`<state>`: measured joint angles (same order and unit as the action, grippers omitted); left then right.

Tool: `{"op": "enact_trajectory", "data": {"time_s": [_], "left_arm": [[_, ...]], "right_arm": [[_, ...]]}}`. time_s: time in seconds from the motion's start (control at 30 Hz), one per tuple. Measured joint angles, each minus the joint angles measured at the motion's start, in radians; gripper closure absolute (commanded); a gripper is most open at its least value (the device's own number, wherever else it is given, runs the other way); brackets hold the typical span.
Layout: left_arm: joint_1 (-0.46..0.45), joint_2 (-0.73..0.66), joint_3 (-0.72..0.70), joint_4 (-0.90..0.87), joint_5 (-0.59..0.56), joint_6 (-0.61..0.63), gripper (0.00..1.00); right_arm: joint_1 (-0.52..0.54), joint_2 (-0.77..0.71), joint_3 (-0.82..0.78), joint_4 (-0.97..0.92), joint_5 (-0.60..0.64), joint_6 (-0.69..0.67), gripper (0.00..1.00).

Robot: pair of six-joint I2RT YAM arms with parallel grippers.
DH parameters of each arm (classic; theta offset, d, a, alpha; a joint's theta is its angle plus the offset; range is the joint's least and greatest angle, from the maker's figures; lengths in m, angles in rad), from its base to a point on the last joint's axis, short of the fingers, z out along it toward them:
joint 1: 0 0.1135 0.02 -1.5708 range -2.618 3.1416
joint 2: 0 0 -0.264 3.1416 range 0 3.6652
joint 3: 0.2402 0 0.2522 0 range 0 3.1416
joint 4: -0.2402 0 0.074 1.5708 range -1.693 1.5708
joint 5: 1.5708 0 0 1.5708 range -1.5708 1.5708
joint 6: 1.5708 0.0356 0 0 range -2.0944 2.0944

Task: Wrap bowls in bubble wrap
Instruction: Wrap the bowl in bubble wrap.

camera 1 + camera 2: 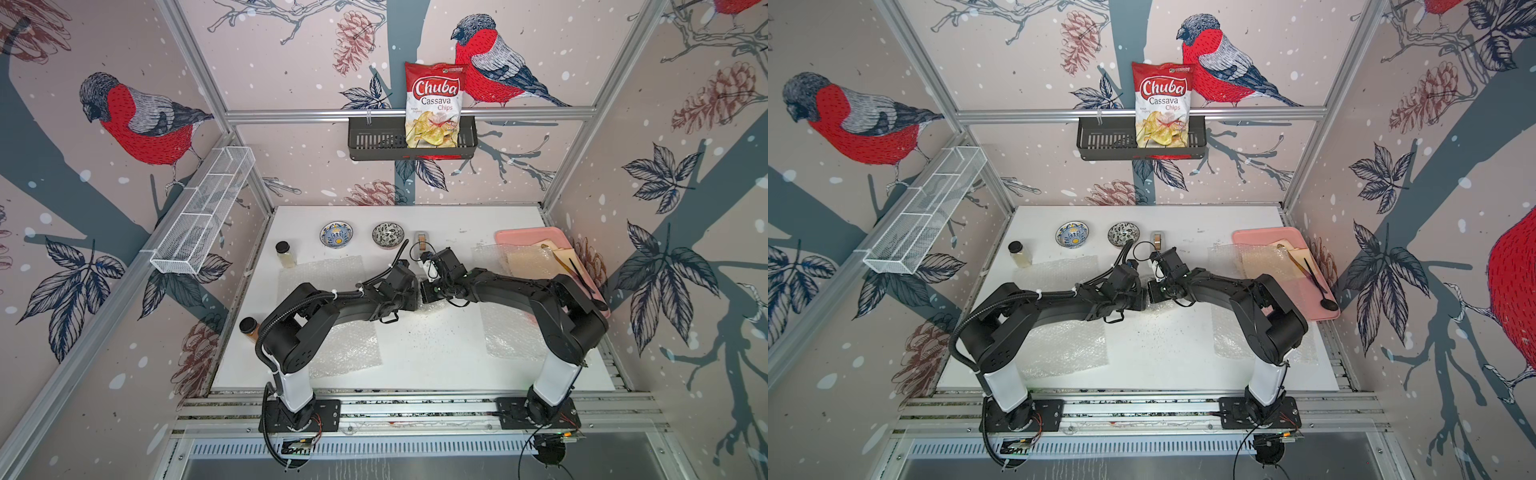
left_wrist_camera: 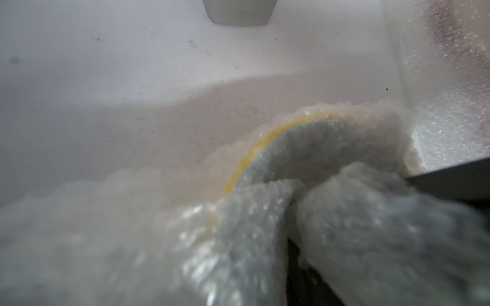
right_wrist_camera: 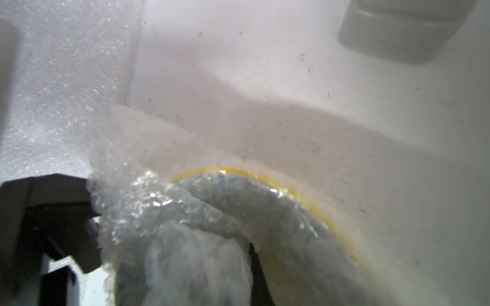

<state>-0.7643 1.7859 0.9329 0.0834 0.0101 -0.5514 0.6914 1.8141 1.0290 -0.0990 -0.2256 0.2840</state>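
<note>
A bowl with a yellow rim (image 2: 249,156) (image 3: 278,181) lies at the table's middle under folds of bubble wrap (image 2: 132,225) (image 3: 164,206). Both arms meet over it in both top views, hiding it there. My left gripper (image 1: 415,297) (image 1: 1142,299) has wrap bunched up into its jaws, which hides the fingers. The right gripper (image 1: 427,293) (image 1: 1152,296) is shut on another gathered fold of that wrap. A blue-and-yellow bowl (image 1: 336,234) (image 1: 1072,234) and a black-and-white bowl (image 1: 387,235) (image 1: 1123,233) sit bare at the back.
More bubble wrap sheets lie at the left (image 1: 345,349), back left (image 1: 320,270) and right (image 1: 515,336). A black-lidded glass jar (image 1: 286,254), an amber jar (image 1: 249,328), a tape dispenser (image 1: 422,241) and a pink tray (image 1: 519,237) with tan paper stand around.
</note>
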Motion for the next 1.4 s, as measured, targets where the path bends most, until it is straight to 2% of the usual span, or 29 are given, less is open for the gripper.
{"op": "enact_trajectory", "data": {"time_s": [0.2,0.37,0.43,0.53,0.6,0.63,0.87,1.07,1.4], "left_arm": [[0.006,-0.09,-0.043,-0.012,-0.033,-0.034,0.39],[0.06,-0.204,-0.133,0.016,-0.034,-0.092,0.35],[0.074,-0.241,-0.168,0.025,-0.016,-0.107,0.29],[0.076,-0.273,-0.206,0.056,0.047,-0.135,0.27],[0.078,-0.284,-0.224,0.077,0.078,-0.151,0.19],[0.079,-0.29,-0.237,0.096,0.097,-0.159,0.05],[0.079,-0.307,-0.306,0.208,0.181,-0.211,0.05],[0.08,-0.23,-0.275,0.248,0.195,-0.23,0.07],[0.107,-0.1,-0.195,0.238,0.177,-0.209,0.2]], "right_arm": [[-0.005,0.034,0.0,0.043,-0.029,0.001,0.97],[-0.003,0.038,0.0,0.049,-0.033,0.001,0.97],[-0.002,0.038,0.0,0.049,-0.032,0.001,0.96],[0.0,0.038,0.002,0.049,-0.032,0.001,0.96],[0.002,0.038,0.003,0.048,-0.031,0.001,0.96],[0.002,0.039,0.003,0.048,-0.031,0.001,0.96],[0.006,0.045,0.011,0.046,-0.032,0.003,0.96],[0.014,0.04,0.006,0.05,-0.016,-0.001,0.96],[0.024,0.026,-0.02,0.076,-0.01,0.003,0.95]]}}
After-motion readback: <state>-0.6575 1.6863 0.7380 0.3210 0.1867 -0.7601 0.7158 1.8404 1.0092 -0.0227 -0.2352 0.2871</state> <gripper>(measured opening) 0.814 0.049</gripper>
